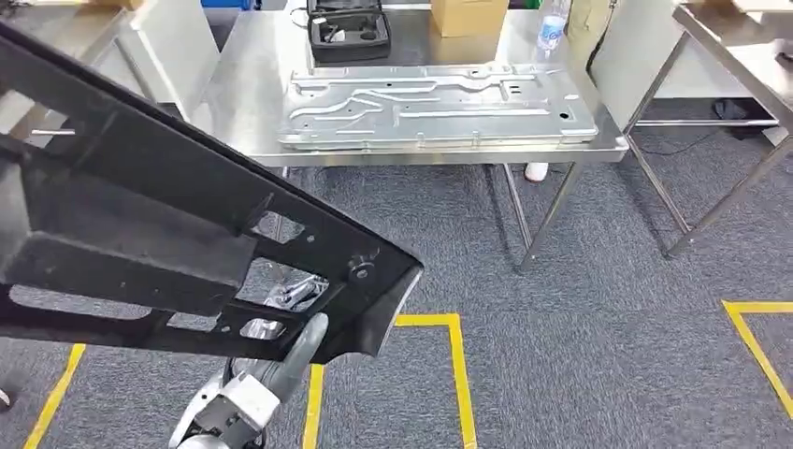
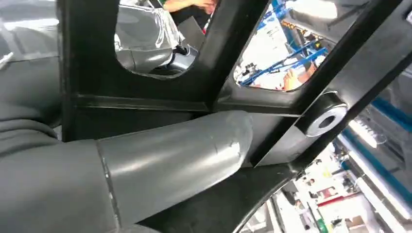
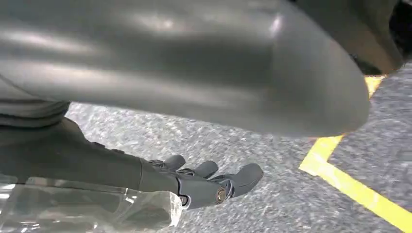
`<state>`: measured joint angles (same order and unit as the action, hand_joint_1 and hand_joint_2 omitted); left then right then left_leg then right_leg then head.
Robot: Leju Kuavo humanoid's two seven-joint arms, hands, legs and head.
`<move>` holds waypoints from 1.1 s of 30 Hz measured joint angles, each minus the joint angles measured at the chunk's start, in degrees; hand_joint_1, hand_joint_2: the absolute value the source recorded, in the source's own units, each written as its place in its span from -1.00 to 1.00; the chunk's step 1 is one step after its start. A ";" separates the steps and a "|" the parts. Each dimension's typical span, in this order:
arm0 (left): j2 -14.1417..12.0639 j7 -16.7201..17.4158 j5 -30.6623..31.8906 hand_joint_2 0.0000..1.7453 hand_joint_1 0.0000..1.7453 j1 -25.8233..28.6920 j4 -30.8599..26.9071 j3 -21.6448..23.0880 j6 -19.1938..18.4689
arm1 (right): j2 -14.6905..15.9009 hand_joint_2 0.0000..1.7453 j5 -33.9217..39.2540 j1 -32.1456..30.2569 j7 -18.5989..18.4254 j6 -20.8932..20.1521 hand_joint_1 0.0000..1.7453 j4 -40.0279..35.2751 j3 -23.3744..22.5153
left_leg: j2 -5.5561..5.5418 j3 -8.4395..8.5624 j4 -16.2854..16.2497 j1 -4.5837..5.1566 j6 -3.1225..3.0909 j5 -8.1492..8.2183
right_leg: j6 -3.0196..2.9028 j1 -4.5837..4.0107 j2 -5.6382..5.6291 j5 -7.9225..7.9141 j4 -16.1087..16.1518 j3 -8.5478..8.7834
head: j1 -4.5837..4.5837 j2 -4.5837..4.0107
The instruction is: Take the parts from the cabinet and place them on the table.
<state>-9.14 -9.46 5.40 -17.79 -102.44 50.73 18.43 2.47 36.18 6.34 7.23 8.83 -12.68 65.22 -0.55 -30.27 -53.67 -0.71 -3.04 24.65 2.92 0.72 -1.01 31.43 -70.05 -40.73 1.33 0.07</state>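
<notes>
A large black ribbed plastic part (image 1: 159,234) with open cut-outs is gripped in the left hand (image 1: 297,348) at its right end, held low at the near left above grey carpet (image 1: 598,309) marked with yellow tape (image 1: 456,374). Open carpet lies between it and the far steel table (image 1: 243,103), where a pressed metal panel (image 1: 435,105), a black case (image 1: 348,36) and a cardboard box (image 1: 468,16) rest. The right hand (image 3: 204,182) hangs over the carpet with fingers apart, holding nothing.
</notes>
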 joint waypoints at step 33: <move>-0.02 -0.18 -4.13 -1.00 1.00 -0.55 1.57 -0.98 1.75 | -0.07 -1.00 -0.22 -0.31 0.06 0.35 -1.00 0.00 0.54 | 0.30 0.74 -0.46 0.31 -0.71 1.11 | 0.65 0.57 0.17 -0.83 -2.83 -0.83 | 0.39 0.00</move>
<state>-9.16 -9.64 1.27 -18.34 -100.87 49.75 20.17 2.40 35.95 6.04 7.30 9.18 -12.68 65.77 -0.25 -29.53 -54.13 -0.40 -3.74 25.75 3.57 1.29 -0.85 30.60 -72.88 -41.56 1.73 0.07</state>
